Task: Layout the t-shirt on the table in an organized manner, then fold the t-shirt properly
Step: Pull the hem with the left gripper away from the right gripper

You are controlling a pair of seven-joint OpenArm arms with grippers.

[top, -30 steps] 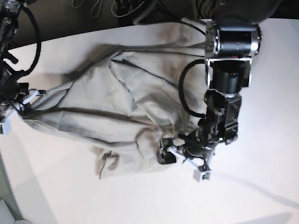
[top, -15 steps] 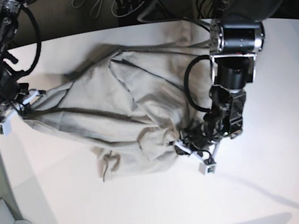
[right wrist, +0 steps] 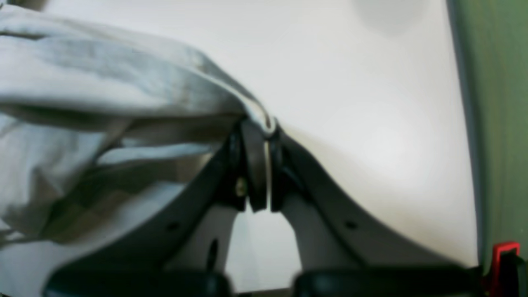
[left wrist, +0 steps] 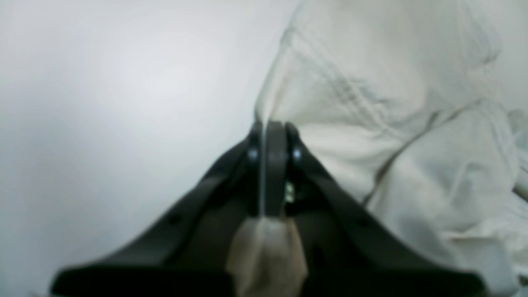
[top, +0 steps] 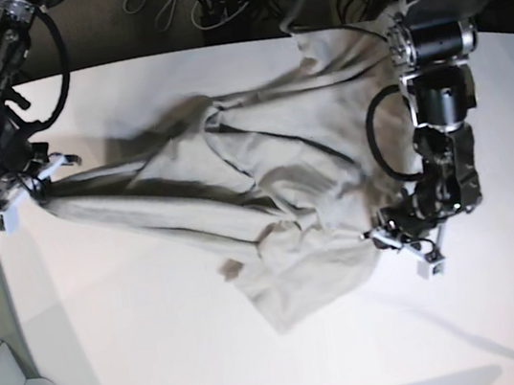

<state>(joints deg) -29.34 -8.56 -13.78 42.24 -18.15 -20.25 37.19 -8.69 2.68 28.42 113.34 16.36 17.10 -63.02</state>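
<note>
In the left wrist view the left gripper [left wrist: 268,136] was closed, its jaws pressed together on an edge of the t-shirt [left wrist: 392,123] — a tuft of cloth, blurred, seemed to poke out behind the jaws at the near edge of the picture. The rest of the shirt bunched to the right, with bare table [left wrist: 123,103] on the left. In the right wrist view the right gripper [right wrist: 260,136] was likewise clamped tight on a hemmed edge of the t-shirt [right wrist: 103,82], which draped away to the left in heavy folds; the white table [right wrist: 371,103] lay beyond, and a green surface [right wrist: 503,123] ran down the right side. In the base view the t-shirt [top: 264,172] stretched across the table [top: 166,361] between the two arms — the right gripper [top: 20,194] at the far left holding one end, the left gripper [top: 405,243] at the right holding another. The cloth was creased and wrinkled, with a loose flap hanging toward the near side at the middle.
</note>
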